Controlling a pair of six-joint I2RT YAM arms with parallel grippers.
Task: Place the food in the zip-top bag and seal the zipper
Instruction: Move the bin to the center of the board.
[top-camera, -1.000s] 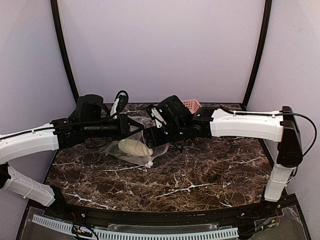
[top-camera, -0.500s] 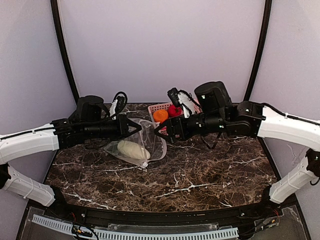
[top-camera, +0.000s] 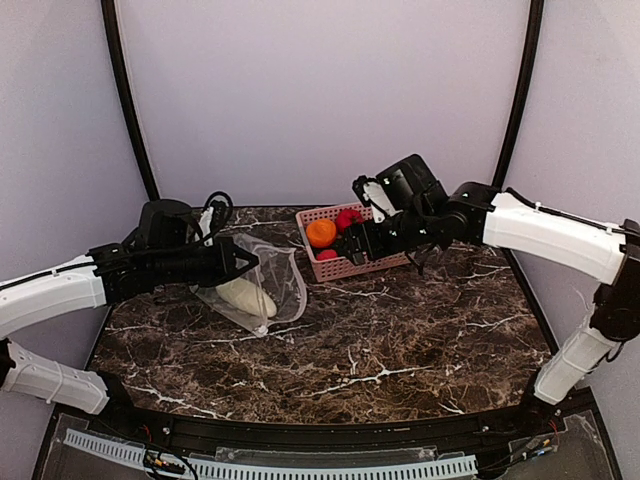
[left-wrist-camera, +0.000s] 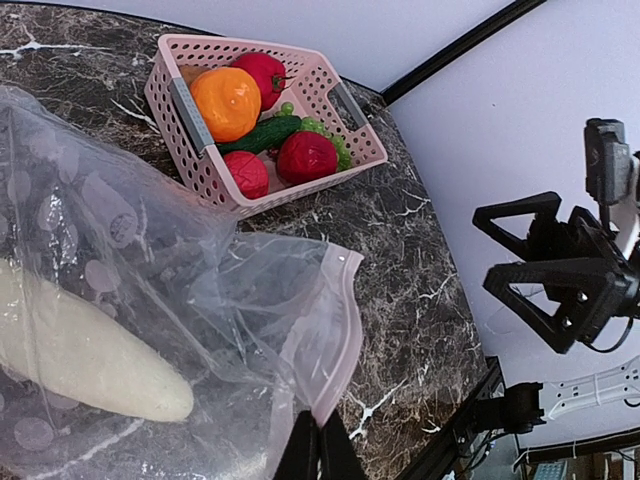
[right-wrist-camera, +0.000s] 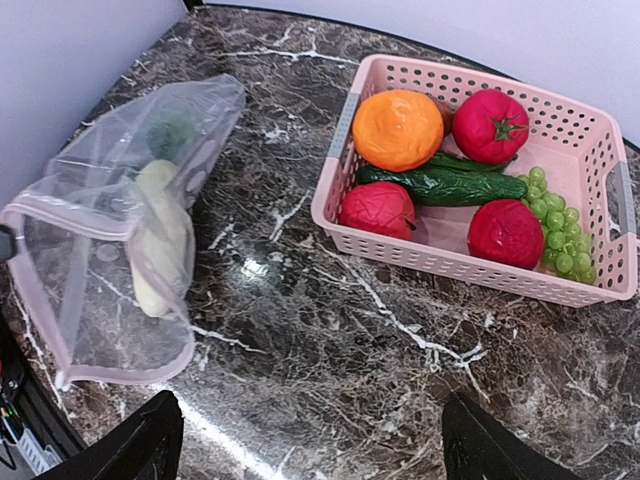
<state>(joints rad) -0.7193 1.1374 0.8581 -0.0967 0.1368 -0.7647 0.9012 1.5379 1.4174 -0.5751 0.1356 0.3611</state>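
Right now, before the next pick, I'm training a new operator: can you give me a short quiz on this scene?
1. True or false: the long cream-white vegetable lies inside the clear dotted plastic zip-top bag.
2. The round orange fruit is: A in the pink slotted plastic basket; B in the bag; C held by a gripper.
3. Fill in: the ___ gripper pinches the bag's mouth edge.
Key: 1 true; 2 A; 3 left, the left gripper is shut on that edge.

Right pincer (top-camera: 350, 247) withdrew over basket (right-wrist-camera: 450, 262)
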